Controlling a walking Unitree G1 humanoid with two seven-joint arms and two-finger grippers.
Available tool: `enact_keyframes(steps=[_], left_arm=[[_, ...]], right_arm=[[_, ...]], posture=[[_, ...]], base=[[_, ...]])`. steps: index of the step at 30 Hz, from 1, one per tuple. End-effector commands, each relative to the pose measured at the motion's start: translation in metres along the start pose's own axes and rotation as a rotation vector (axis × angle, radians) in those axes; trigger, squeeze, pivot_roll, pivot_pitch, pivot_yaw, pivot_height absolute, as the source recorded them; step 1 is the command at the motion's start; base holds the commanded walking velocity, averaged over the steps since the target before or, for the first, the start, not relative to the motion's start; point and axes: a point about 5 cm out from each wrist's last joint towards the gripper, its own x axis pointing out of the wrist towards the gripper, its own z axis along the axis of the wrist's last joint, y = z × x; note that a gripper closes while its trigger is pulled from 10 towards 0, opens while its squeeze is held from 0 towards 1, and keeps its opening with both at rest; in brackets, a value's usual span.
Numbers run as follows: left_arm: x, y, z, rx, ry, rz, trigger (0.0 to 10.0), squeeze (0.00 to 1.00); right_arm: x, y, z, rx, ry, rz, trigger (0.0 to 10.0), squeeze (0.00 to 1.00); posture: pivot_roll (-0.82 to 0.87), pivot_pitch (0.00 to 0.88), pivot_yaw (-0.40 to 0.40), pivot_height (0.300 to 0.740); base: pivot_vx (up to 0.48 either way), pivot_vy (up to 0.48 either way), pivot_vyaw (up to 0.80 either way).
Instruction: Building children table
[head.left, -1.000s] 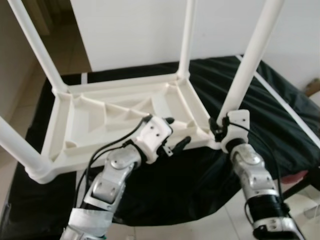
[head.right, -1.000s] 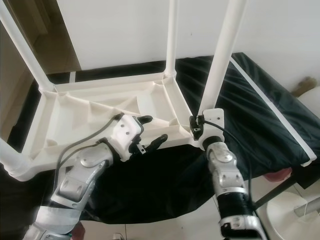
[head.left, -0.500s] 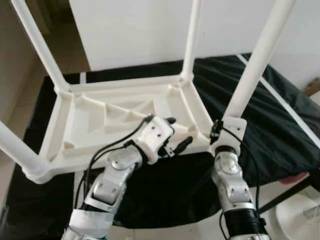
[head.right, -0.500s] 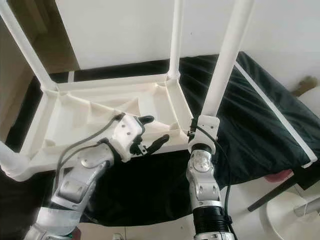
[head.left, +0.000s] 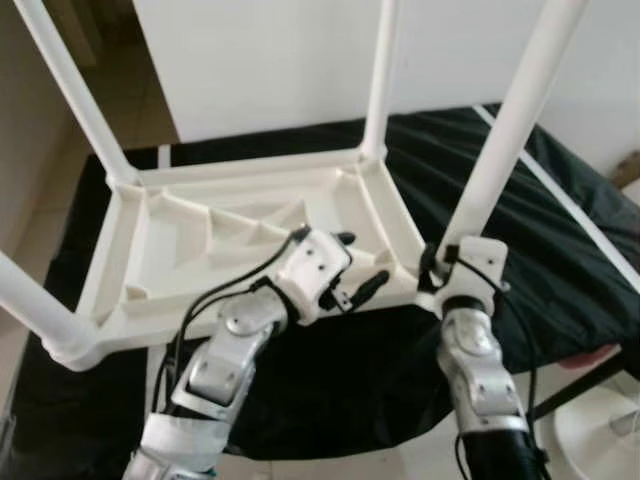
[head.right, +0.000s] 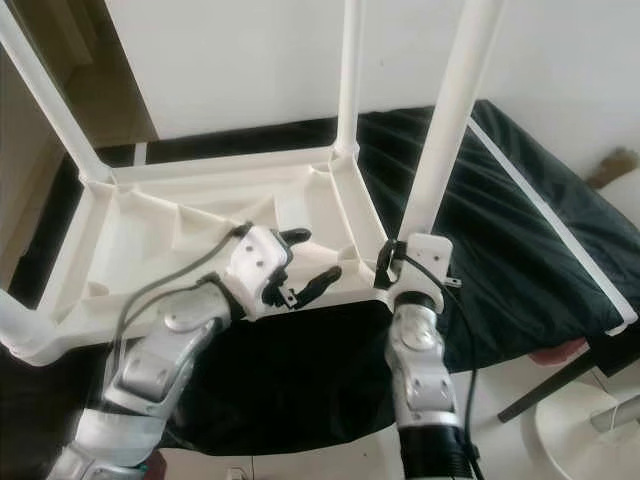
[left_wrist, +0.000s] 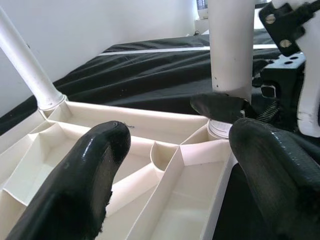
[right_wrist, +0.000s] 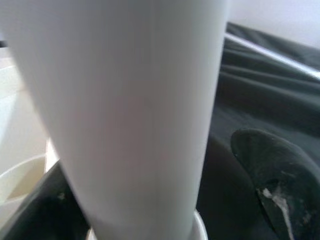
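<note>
Sees the right tool (head.left: 431, 268) at the 5 o'clock corner of the upturned table (head.left: 150, 322), fingers spread either side of the foot of the near-right leg (head.left: 500, 130), one pad (right_wrist: 272, 175) clear of it; forearm now back out from its inward lean of half a second ago, wrist hardly shifted. Finds the left tool (head.left: 355, 262) unchanged at 6 o'clock, spread over the near rim. Reads this as the leg being worked into its socket (left_wrist: 220, 129), probably the last, with the far legs upright in their corners of the table top.
</note>
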Motion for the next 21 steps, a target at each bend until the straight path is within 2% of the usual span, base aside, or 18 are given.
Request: enact_keyframes(steps=[1, 2, 3, 4, 6, 7, 9, 10, 11, 12, 13, 15, 16, 18, 21], left_arm=[[0.001, -0.001, -0.003, -0.012, 0.012, 0.001, 10.0, 0.0], [0.001, -0.002, -0.003, -0.012, 0.012, -0.002, 10.0, 0.0], [0.001, -0.003, -0.003, -0.014, 0.012, -0.007, 10.0, 0.0], [0.001, -0.003, -0.003, -0.014, 0.012, -0.007, 10.0, 0.0], [0.002, -0.006, -0.004, -0.014, 0.013, -0.026, 10.0, 0.0], [0.002, -0.006, -0.004, -0.014, 0.013, -0.026, 10.0, 0.0], [0.002, -0.006, -0.004, -0.013, 0.016, -0.04, 10.0, 0.0], [0.002, -0.006, -0.004, -0.013, 0.016, -0.04, 10.0, 0.0], [0.003, -0.006, -0.005, -0.013, 0.017, -0.043, 10.0, 0.0], [0.003, -0.006, -0.005, -0.013, 0.017, -0.043, 10.0, 0.0], [0.003, -0.007, -0.004, -0.01, 0.017, -0.049, 10.0, 0.0], [0.004, -0.007, -0.004, -0.011, 0.015, -0.048, 10.0, 0.0], [0.004, -0.007, -0.004, -0.011, 0.015, -0.048, 10.0, 0.0], [0.005, -0.007, -0.004, -0.013, 0.014, -0.048, 10.0, 0.0], [0.005, -0.007, -0.005, -0.013, 0.014, -0.049, 10.0, 0.0]], right_arm=[[-0.001, -0.006, 0.0, 0.024, -0.002, 0.004, 10.0, 1.0], [0.001, -0.009, 0.001, 0.026, -0.005, 0.04, 10.0, 0.42], [0.002, -0.013, 0.003, 0.04, -0.012, 0.085, 10.0, 0.0], [0.002, -0.013, 0.003, 0.04, -0.012, 0.085, 10.0, 0.0], [0.008, -0.016, 0.006, 0.05, -0.011, 0.252, 10.0, 0.0], [0.008, -0.016, 0.006, 0.05, -0.011, 0.252, 10.0, 0.0], [0.015, -0.021, 0.01, 0.012, -0.017, 0.396, 10.0, 0.0], [0.015, -0.021, 0.01, 0.012, -0.017, 0.396, 10.0, 0.0], [0.018, -0.023, 0.01, -0.021, -0.012, 0.489, 10.0, 0.0], [0.018, -0.023, 0.01, -0.021, -0.012, 0.489, 10.0, 0.0], [0.02, -0.025, 0.011, -0.043, -0.007, 0.55, 10.0, 0.0], [0.02, -0.024, 0.008, -0.133, 0.034, 0.707, 10.0, 0.0], [0.02, -0.024, 0.008, -0.133, 0.034, 0.707, 10.0, 0.0], [0.022, -0.023, 0.005, -0.174, 0.073, 0.786, 10.0, 0.0], [0.024, -0.023, 0.005, -0.19, 0.08, 0.809, 10.0, 0.0]], posture=[[0.03, 0.034, 0.033, 0.74], [0.02, 0.032, 0.036, 0.74], [0.02, 0.028, 0.039, 0.74], [0.02, 0.028, 0.039, 0.74], [0.01, 0.022, 0.052, 0.74], [0.01, 0.022, 0.052, 0.74], [0.01, 0.021, 0.057, 0.74], [0.01, 0.021, 0.057, 0.74], [0.01, 0.016, 0.056, 0.74], [0.01, 0.016, 0.056, 0.74], [0.01, 0.016, 0.056, 0.74], [0.01, 0.012, 0.044, 0.74], [0.01, 0.012, 0.044, 0.74], [0.01, 0.005, 0.042, 0.74], [0.01, 0.003, 0.041, 0.74]], base=[[0.0, 0.0, 0.0], [0.0, 0.0, 0.0], [0.0, 0.0, 0.0], [0.0, 0.0, 0.0], [0.0, 0.0, 0.0], [0.0, 0.0, 0.0], [0.0, 0.0, 0.0], [0.0, 0.0, 0.0], [0.0, 0.0, 0.0], [0.0, 0.0, 0.0], [0.0, 0.0, 0.0], [0.0, 0.0, 0.0], [0.0, 0.0, 0.0], [0.0, 0.0, 0.0], [0.0, 0.0, 0.0]])
